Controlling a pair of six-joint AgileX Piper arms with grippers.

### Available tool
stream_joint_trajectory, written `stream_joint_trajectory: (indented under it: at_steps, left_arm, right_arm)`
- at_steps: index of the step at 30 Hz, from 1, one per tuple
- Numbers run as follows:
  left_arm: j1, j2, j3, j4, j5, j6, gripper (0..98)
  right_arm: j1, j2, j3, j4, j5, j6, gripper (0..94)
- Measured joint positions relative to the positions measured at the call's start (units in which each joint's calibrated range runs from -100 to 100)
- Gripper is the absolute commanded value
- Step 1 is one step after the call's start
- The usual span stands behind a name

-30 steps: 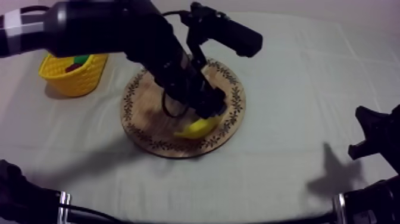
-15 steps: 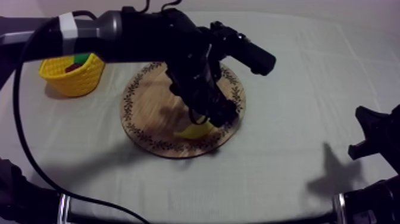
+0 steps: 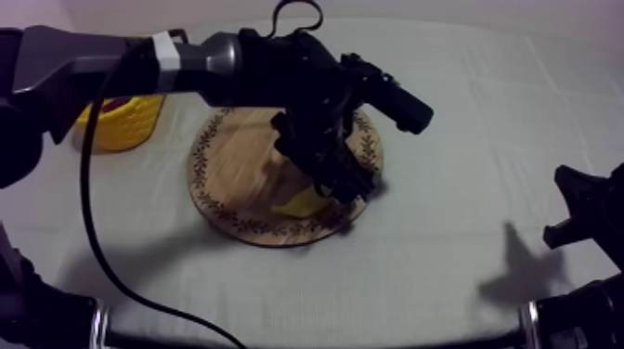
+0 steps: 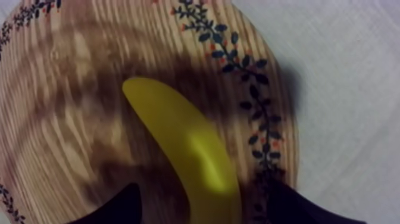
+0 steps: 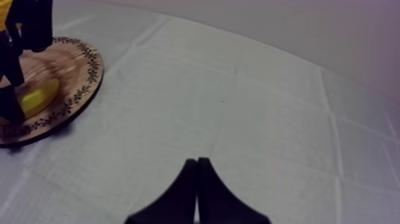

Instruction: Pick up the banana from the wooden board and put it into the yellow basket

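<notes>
The yellow banana (image 4: pixel 190 143) lies on the round wooden board (image 4: pixel 71 119) near its patterned rim. My left gripper (image 4: pixel 208 208) is low over the banana, open, one black finger on each side with gaps showing. From above, the left gripper (image 3: pixel 334 181) hides much of the banana (image 3: pixel 299 200) on the board (image 3: pixel 223 176). The yellow basket (image 3: pixel 125 121) stands at the far left, partly behind the left arm. My right gripper (image 5: pixel 197 162) is shut as a narrow wedge over bare cloth, and it rests low at the right (image 3: pixel 580 209).
From the right wrist, the board (image 5: pixel 71 77) with the banana (image 5: pixel 38 95) and the left gripper (image 5: pixel 12 77) sit far off across open cloth. A black cable loops over the table's left front.
The left arm has swung further over the board and come down, so its gripper now covers more of the banana. The arm also hides more of the basket. The right arm has not moved.
</notes>
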Motion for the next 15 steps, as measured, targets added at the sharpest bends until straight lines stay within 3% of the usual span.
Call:
stream_joint_trajectory:
  at_steps: [15]
  left_arm:
    - [-2.0, 4.0, -4.7, 1.77, -1.0, -0.7, 72.5]
  right_arm:
    - [0.0, 0.0, 0.0, 0.0, 0.0, 0.0, 0.3]
